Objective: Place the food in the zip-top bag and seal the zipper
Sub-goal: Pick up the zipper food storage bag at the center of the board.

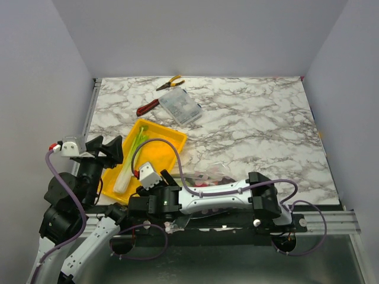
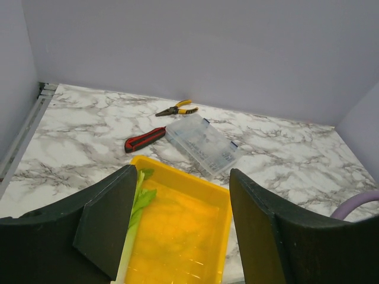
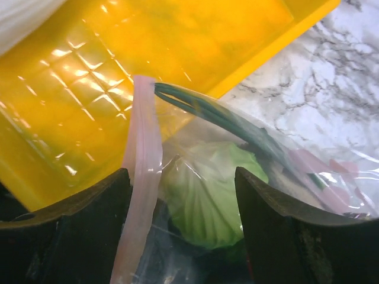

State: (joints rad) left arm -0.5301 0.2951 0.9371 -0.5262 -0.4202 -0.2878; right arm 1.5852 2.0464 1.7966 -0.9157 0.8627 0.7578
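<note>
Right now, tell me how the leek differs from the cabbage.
The leek lies bare in the yellow tray; the cabbage sits inside the zip-top bag. The leek is long and slim, white running to green; the cabbage is rounded and pale green all over. Both are vegetables with some green.

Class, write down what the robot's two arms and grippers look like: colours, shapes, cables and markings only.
The left arm and right arm have black joints and white links. A lilac cable loops along each. A white camera block with a red mark sits on each wrist. The left gripper and right gripper have broad, matte black fingers.
</note>
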